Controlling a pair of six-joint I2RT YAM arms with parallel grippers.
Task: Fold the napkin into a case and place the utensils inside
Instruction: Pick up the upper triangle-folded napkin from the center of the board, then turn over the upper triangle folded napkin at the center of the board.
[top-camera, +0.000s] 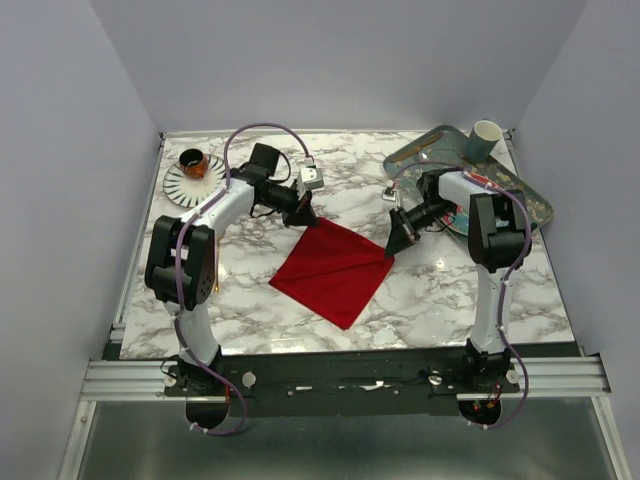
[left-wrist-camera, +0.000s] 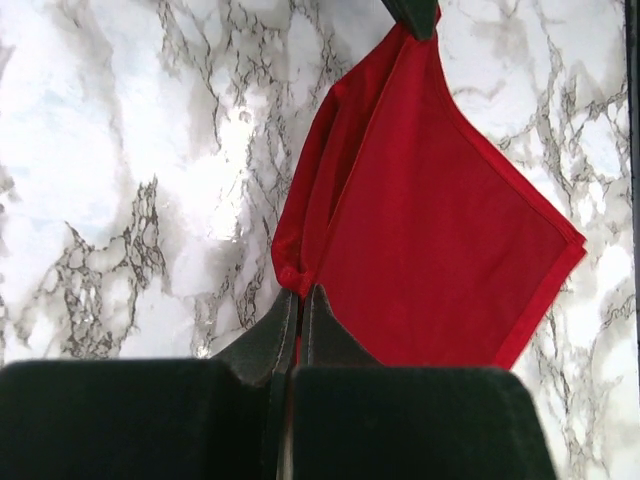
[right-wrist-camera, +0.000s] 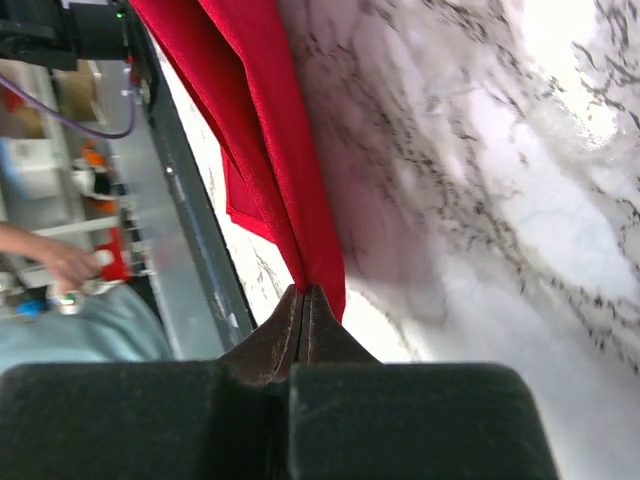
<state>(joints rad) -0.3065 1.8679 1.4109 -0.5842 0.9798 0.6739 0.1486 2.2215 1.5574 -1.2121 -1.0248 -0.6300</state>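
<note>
At the far left of the marbled white tabletop (top-camera: 240, 290) stands a round white plate with a dark-striped rim (top-camera: 178, 186), and on it a small amber-brown cup (top-camera: 193, 163). Next comes the left gripper (top-camera: 304, 214), its two dark fingers pressed together on the far corner of the plain bright red cloth napkin (top-camera: 335, 270). The left wrist view shows the fabric bunched into a small roll right at the pinch. The napkin is held up near the middle of the table, apparently doubled, a square turned on its point with one crease running across it. At its right corner the right gripper (top-camera: 393, 248) is likewise clamped on the cloth, the layers drawn into a taut ridge at the fingertips. Furthest right, a grey-green metal tray (top-camera: 535, 205) carries a pale cup (top-camera: 485, 138); the spoon and fork cannot be made out there.

The cloth looks light, thin and limp, so it should sag and slide rather than hold a shape. I judge the hemmed corners the best places to take hold, both layers together, with tension kept between the two grips so a fold falls straight
</note>
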